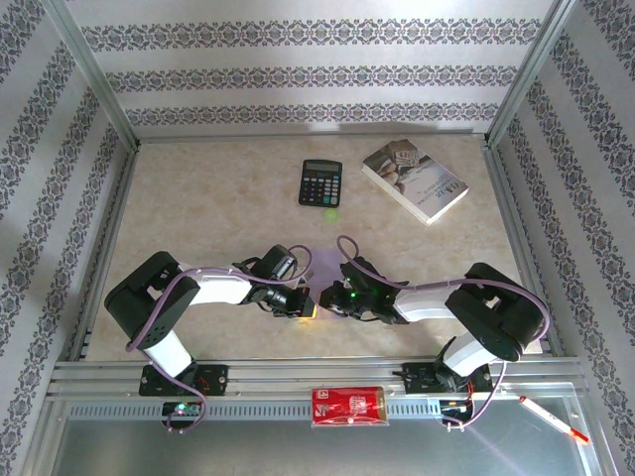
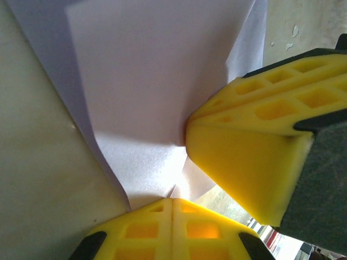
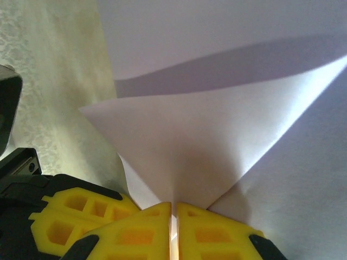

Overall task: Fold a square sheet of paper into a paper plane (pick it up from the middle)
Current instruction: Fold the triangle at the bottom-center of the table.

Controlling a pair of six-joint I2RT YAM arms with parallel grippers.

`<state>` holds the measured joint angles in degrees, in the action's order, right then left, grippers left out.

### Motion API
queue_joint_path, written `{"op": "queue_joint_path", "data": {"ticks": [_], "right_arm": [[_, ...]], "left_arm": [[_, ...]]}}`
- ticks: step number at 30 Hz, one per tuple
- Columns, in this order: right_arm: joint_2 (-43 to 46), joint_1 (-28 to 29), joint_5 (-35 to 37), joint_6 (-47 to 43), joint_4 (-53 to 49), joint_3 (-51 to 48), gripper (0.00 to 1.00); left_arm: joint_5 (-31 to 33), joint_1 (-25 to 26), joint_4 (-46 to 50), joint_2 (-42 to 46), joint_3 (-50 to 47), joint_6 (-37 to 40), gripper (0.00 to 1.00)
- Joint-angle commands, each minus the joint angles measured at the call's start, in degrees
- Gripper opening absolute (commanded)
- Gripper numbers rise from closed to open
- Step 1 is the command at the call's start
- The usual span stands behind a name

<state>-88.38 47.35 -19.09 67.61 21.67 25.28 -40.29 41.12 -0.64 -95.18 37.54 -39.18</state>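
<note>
Left tool (image 2: pixel 172 205) clamps and right tool (image 3: pixel 173 208) is about to clamp the square sheet of paper (image 2: pixel 141 81), probably to sharpen a fold.

- Sheet (image 1: pixel 322 266) mid-table; left gripper (image 1: pixel 301 300) clamped and right gripper (image 1: pixel 332 302) still part open, tip to tip at its 6 o'clock edge, no gap between.
- 12 o'clock: green disc (image 1: pixel 330 213), calculator (image 1: pixel 320 182).
- 1 o'clock: book (image 1: pixel 414 179).
- 10 o'clock: bare table (image 1: pixel 198 198), open.
- 2 o'clock: narrower bare strip between book and right arm (image 1: pixel 486 312).
</note>
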Motion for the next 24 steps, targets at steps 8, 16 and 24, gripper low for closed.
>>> {"op": "queue_joint_path", "data": {"ticks": [8, 16, 24], "right_arm": [[-0.9, -4.9, 2.7, 0.8, -2.8, -0.6, 0.09], [-1.2, -10.4, 1.9, -2.2, -5.0, -0.9, 0.09], [-1.6, -16.5, 1.8, -6.6, -8.9, -1.5, 0.08]], "left_arm": [[5.2, -1.0, 13.8, -3.5, -1.2, 4.8, 0.00], [6.0, -1.3, 16.0, -4.3, -0.7, 6.9, 0.00], [6.5, -1.4, 16.9, -4.0, -0.3, 7.3, 0.00]]}}
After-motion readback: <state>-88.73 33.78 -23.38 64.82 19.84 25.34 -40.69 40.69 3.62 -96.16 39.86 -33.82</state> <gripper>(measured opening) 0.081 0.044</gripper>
